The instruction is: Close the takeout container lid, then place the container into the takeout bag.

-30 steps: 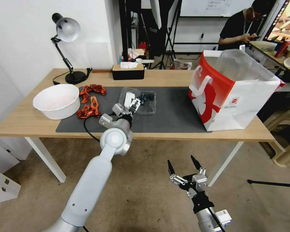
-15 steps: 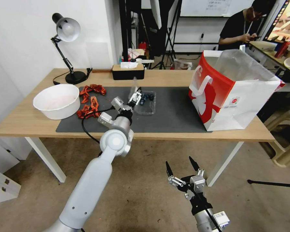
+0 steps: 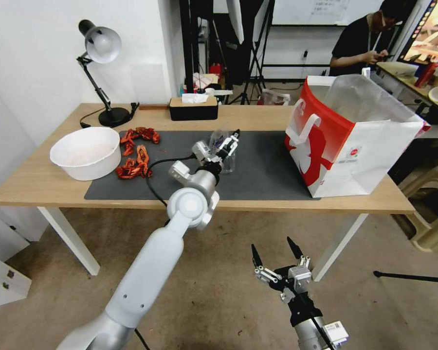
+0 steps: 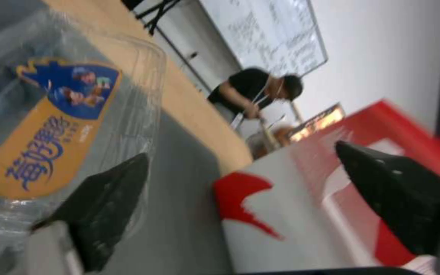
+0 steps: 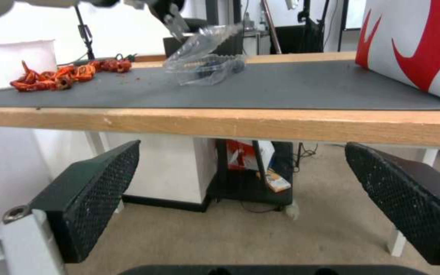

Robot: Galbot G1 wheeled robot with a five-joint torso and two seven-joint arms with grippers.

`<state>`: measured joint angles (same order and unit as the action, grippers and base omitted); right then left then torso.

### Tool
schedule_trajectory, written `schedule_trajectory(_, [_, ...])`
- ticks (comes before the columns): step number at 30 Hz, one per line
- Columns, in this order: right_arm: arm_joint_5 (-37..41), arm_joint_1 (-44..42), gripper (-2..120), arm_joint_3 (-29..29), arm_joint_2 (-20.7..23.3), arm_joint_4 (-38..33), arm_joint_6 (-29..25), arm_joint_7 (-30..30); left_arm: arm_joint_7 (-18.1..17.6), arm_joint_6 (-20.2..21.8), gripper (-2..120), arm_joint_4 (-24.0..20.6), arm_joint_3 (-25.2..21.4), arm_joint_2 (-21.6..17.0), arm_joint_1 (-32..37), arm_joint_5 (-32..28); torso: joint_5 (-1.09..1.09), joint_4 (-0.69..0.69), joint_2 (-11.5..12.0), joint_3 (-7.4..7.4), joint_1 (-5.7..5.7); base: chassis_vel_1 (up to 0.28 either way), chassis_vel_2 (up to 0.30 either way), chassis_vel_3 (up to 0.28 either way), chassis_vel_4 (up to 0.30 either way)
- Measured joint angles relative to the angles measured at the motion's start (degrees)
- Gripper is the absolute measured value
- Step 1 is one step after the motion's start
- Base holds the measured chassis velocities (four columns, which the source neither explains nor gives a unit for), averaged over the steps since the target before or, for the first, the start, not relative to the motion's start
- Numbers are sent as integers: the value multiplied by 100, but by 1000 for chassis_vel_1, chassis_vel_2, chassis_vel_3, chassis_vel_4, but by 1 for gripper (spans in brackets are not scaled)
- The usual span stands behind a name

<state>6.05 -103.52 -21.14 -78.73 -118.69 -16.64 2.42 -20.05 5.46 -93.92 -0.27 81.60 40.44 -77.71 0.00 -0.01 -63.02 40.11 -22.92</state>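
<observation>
Just left of the bag [image 3: 348, 141], the container [image 5: 211, 68] sits on the dark mat [image 3: 258, 170], its lid [image 5: 199, 42] raised at a slant; the left gripper [image 3: 225, 142] has its fingers spread, one against the lid; below the mat's near edge, the right gripper [image 3: 276, 249] hangs with fingers spread, holding nothing.

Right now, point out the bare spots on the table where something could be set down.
The grey mat is bare between the takeout container and the takeout bag. Bare wood runs behind the mat between the black tissue box and the bag. It is crowded at the robot's left: white bowl, red crayfish, and the left gripper at the lid.
</observation>
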Motion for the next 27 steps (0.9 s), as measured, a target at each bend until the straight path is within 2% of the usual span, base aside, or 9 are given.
schedule_trajectory(4, [201, 74, 100, 17, -19, -25, 3, 95, -176, 168, 77, 27, 97, -42, -19, 159, 0, 1, 0, 0, 0, 0, 0, 0, 0])
schedule_trajectory(7, [813, 269, 100, 17, 46, -149, 140, 302, -328, 332, 62, 26, 118, -98, 26, 300, 0, 1, 0, 0, 0, 0, 0, 0, 0])
schedule_trajectory(9, [977, 318, 100, 9, 73, -186, 191, 335, -350, 357, 60, 26, 118, -111, 32, 316, 0, 1, 0, 0, 0, 0, 0, 0, 0])
schedule_trajectory(11, [2034, 710, 100, -45, 250, -420, 562, 406, -376, 464, 48, 29, 110, -183, 60, 394, 0, 1, 0, 0, 0, 0, 0, 0, 0])
schedule_trajectory(13, [2258, 798, 100, -50, 283, -470, 663, 390, -384, 476, 43, 32, 105, -197, 67, 406, 0, 2, 0, 0, 0, 0, 0, 0, 0])
schedule_trajectory(15, [3414, 1356, 100, -87, 439, -671, 1170, 151, -414, 494, 33, 59, 88, -222, 83, 440, 0, 2, 0, 0, 0, 0, 0, 0, 0])
schedule_trajectory(17, [3668, 1484, 100, -102, 473, -696, 1270, 83, -424, 499, 30, 63, 84, -225, 86, 448, 0, 2, 0, 0, 0, 0, 0, 0, 0])
schedule_trajectory(20, [5055, 2259, 100, -132, 646, -680, 1815, -349, -464, 507, 14, 85, 75, -240, 110, 473, -1, 0, 0, 0, 0, 0, 0, 0, 0])
schedule_trajectory(27, [5895, 3636, 100, 58, 690, -14, 2464, -971, -477, 490, 0, 137, 57, -271, 114, 473, 0, 1, 0, 1, -1, 0, 0, 0, 0])
